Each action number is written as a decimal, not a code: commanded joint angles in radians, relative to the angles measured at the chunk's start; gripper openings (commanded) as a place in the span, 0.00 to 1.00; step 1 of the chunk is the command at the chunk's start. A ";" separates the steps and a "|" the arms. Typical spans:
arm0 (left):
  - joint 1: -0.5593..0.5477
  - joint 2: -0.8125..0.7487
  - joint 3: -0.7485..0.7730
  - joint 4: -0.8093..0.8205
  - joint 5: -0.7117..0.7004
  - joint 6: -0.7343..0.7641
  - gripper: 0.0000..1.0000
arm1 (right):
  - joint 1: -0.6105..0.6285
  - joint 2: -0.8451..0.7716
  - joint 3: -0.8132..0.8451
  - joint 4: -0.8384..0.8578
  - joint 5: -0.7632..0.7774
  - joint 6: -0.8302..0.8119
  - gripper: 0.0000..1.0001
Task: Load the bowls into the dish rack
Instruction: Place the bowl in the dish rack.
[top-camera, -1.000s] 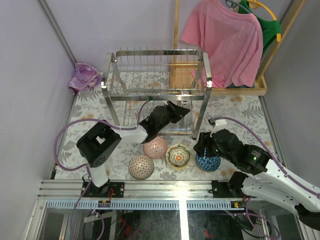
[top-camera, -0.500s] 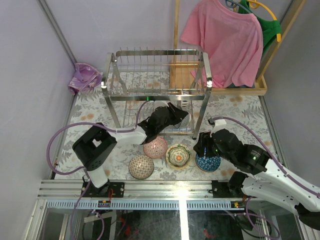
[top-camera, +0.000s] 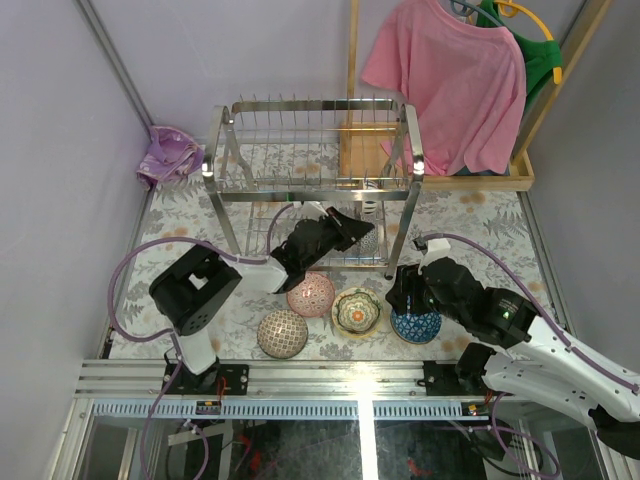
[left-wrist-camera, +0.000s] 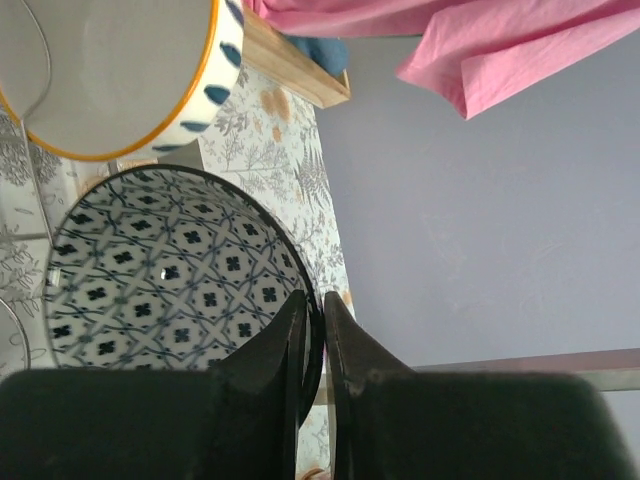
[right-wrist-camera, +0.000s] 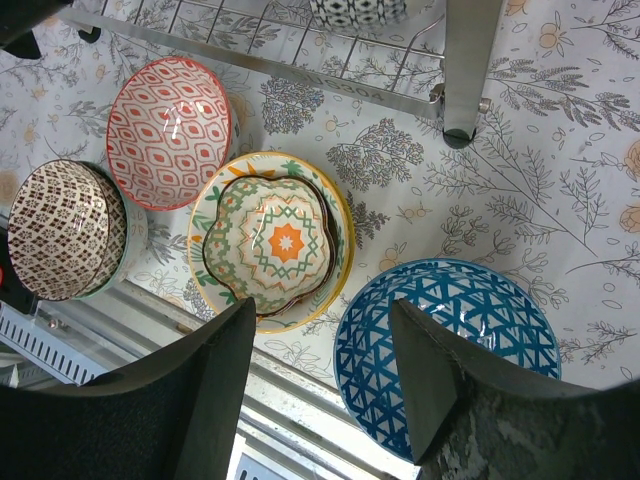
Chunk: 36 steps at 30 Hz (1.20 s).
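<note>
1. Far right, you have a pink shirt (top-camera: 445, 80) hanging from a wooden stand (top-camera: 353, 30).
2. Behind the shirt, note a green garment (top-camera: 535, 60) on a yellow hanger (top-camera: 547, 38).
3. At your far left, a crumpled purple bag (top-camera: 168, 155) lies against the wall (top-camera: 60, 150).
4. A floral cloth (top-camera: 480, 215) covers the table.
5. A metal rail (top-camera: 330, 375) runs along the near edge.

Robot test cell staged as a home kitchen. Plain lilac panels (top-camera: 60, 150) enclose a counter under a floral cloth (top-camera: 480, 215). An aluminium rail (top-camera: 330, 375) lines the near edge. A steel dish rack (top-camera: 315, 183) stands mid-counter, and a pink shirt (top-camera: 450, 80) hangs at the far right corner.
</note>
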 joint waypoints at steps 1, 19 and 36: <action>-0.004 0.047 0.009 0.101 0.084 -0.055 0.00 | -0.005 -0.002 0.028 0.004 -0.026 -0.028 0.63; 0.032 -0.046 -0.117 -0.022 0.026 -0.023 0.00 | -0.004 -0.017 -0.004 0.016 -0.028 -0.027 0.63; 0.048 -0.023 -0.071 -0.086 0.073 -0.018 0.13 | -0.004 -0.029 -0.009 0.004 -0.025 -0.021 0.63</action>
